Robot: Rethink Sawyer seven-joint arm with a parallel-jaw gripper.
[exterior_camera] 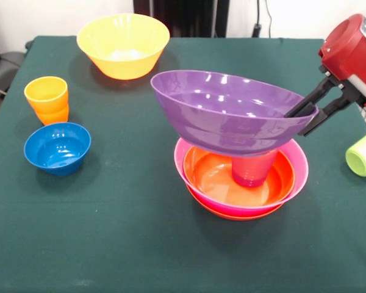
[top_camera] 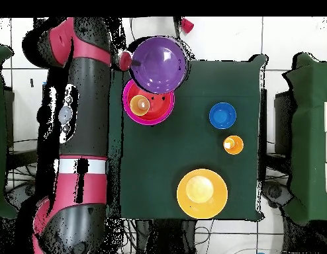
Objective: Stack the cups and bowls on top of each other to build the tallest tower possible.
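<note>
Gripping purple bowl (exterior_camera: 232, 113) rim, claw (exterior_camera: 302, 119) at right, bowl tilted in midair

We see a table under a dark green cloth (exterior_camera: 128, 244), set against a pale wall (exterior_camera: 36, 15). From overhead, we find a white tiled floor (top_camera: 219, 36) around it, with dark green furniture (top_camera: 310, 139) alongside.

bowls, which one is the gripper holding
The wide glossy purple plastic bowl, tilted above the pink bowl: the gripper has its black jaws over the rim. The yellow-orange bowl and small blue bowl sit untouched.
</note>
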